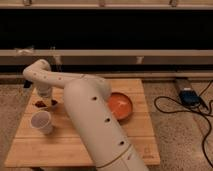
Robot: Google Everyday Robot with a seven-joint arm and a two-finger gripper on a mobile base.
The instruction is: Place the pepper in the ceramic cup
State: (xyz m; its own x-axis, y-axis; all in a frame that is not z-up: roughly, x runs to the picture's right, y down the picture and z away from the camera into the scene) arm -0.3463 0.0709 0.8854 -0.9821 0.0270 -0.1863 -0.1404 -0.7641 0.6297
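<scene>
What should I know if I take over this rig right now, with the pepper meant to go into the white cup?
Gripper: shut, lowered at the left rear of the table, right at the pepper; a firm hold cannot be confirmed.
Pepper: just off the table, starting to rise.
Cup: upright, just in front of the pepper and apart from it.
Bowl: to the right, not involved.
Done: the reach and the closing.
Left: finish lifting the pepper, carry it over the cup, release.
</scene>
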